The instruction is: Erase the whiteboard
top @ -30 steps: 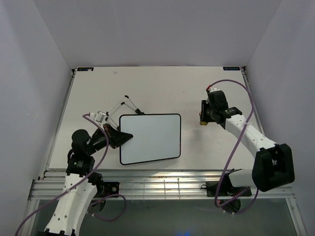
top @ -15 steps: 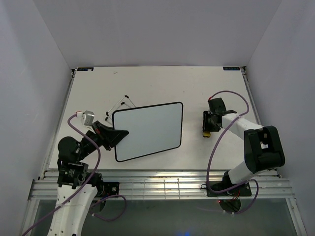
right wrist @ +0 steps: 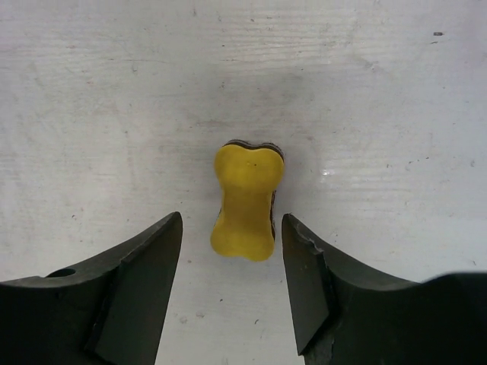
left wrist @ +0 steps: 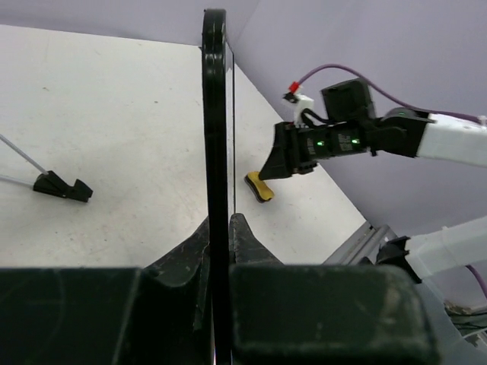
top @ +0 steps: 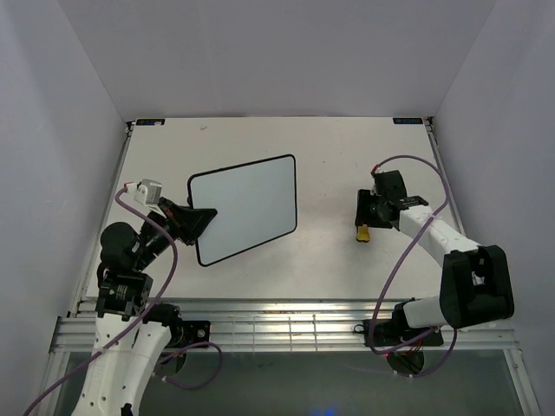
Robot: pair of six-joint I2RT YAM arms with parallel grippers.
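Left gripper (top: 194,222) is clamped on the near-left edge of the small rectangular whiteboard with glossy white face and thin black frame (top: 247,206). In the left wrist view both pads pinch the frame edge-on. The board is held in the air left of centre above the white table (top: 329,156), skewed, and looks tipped up. No writing is visible on the face from the top view, so there may be little to wipe. Right gripper (right wrist: 230,222) is spread wide and holds nothing, its fingers (right wrist: 144,274) straddling the small yellow bone-shaped eraser (right wrist: 246,201), which lies flat on the table well to the right of the board. Risks: only the eraser's near end sits between the tips, so closing now could catch just that lobe and squirt it forward or cock it in the grip. Going lower and further forward first looks safer. The board is held by a single edge pinch, so wipe pressure far from the clamp could pivot it or pull it out of the pads. As the board is airborne it would drop. The two arms would have to meet mid-table, so watch for wrist and purple cable (top: 414,165) clash. A small black block with thin metal rods (left wrist: 62,186) lies on the table beside the board and could snag when the board is set down. Containers: none in view.
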